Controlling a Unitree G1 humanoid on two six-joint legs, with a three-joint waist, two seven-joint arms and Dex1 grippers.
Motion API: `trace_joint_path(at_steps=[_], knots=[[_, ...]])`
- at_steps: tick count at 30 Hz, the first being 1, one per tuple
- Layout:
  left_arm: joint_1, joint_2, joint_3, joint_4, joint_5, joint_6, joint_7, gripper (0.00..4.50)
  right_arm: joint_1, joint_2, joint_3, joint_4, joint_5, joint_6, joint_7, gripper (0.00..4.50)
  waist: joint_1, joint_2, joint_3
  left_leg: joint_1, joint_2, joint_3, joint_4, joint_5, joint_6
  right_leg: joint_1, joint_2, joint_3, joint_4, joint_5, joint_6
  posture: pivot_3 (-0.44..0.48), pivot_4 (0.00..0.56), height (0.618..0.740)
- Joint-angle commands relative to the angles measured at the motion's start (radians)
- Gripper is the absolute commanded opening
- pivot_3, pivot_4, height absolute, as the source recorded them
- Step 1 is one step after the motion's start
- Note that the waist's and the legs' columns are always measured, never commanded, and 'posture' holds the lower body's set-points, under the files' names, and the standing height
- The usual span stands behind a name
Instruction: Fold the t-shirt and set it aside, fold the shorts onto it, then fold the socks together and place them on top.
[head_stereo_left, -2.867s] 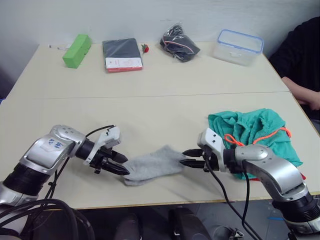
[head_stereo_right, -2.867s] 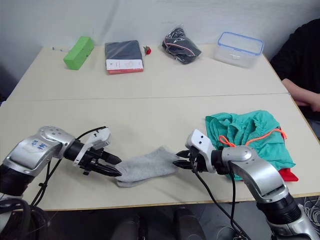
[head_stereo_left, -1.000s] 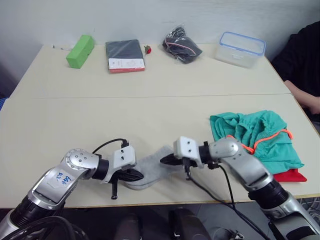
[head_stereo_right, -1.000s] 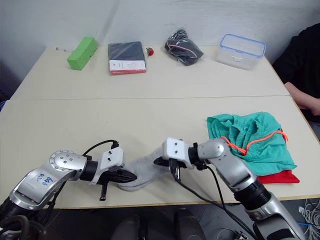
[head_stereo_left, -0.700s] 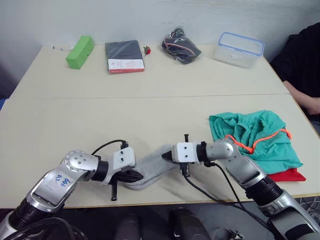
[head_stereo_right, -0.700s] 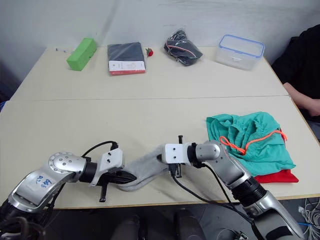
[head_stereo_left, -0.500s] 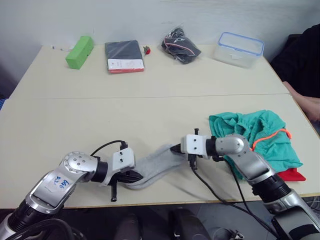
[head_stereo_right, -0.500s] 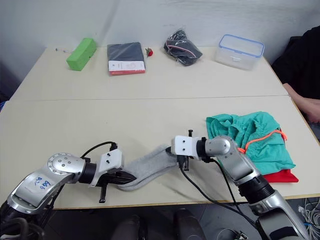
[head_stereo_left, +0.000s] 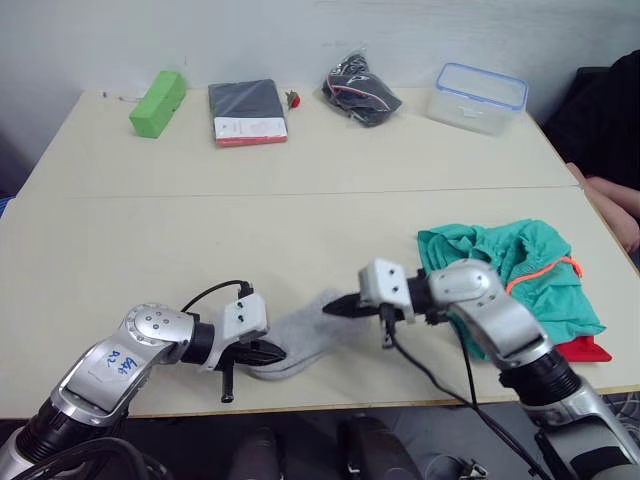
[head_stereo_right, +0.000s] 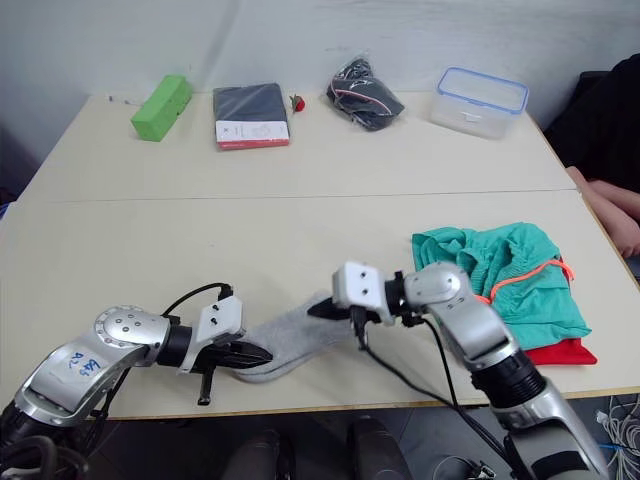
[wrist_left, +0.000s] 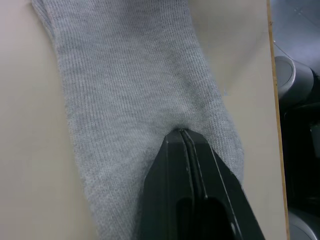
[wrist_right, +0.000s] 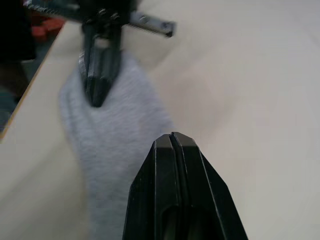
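Socks (head_stereo_left: 305, 334) lie near the bench's (head_stereo_left: 300, 225) front edge, long axis running between the two arms, left fingers (head_stereo_left: 268, 351) pinched shut on one end, right fingers (head_stereo_left: 340, 306) closed and empty above the other, shorts (head_stereo_left: 520, 265) beyond the right arm.

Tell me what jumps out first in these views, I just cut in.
Both grippers are shut at the near table edge: the left gripper pinching one end of the socks, the right gripper empty above the other. To the right, the shorts lie rumpled over the t-shirt, whose red edge peeks out beneath.
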Motion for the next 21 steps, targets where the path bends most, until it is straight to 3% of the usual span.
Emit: trace_joint_path(at_steps=[1,7,13,21], knots=[[0.009,-0.009,-0.022,0.015,0.014,0.006,0.015,0.03,-0.012,0.038,0.047,0.096,-0.100,-0.048,-0.060,0.00,0.000,0.000,0.000,0.000,0.000,0.000,0.000,0.000,0.000,0.000,0.000,0.000,0.000,0.000,0.000,0.000,0.150,0.740],[0.046,0.002,-0.008,-0.017,0.003,0.007,0.020,0.03,-0.030,-0.011,0.001,0.194,-0.153,-0.111,-0.071,0.00,0.001,0.000,0.000,0.001,0.000,0.000,0.000,0.000,0.000,0.001,0.000,0.000,0.001,0.000,0.000,0.000,0.150,0.740],[0.096,0.011,0.036,-0.044,-0.005,0.015,0.046,0.03,-0.085,-0.124,-0.108,0.216,-0.010,-0.148,0.125,0.00,0.000,0.000,0.000,0.001,0.000,0.000,0.000,0.000,0.000,0.001,-0.001,0.000,0.000,0.000,0.000,0.000,0.150,0.740],[0.137,-0.005,0.065,-0.066,-0.027,0.017,0.064,0.03,-0.125,-0.020,-0.077,0.189,0.026,-0.115,0.169,0.00,-0.024,0.000,0.000,0.003,0.001,0.000,-0.002,0.000,0.000,0.001,0.001,0.000,0.001,0.000,0.000,0.000,0.150,0.740]])
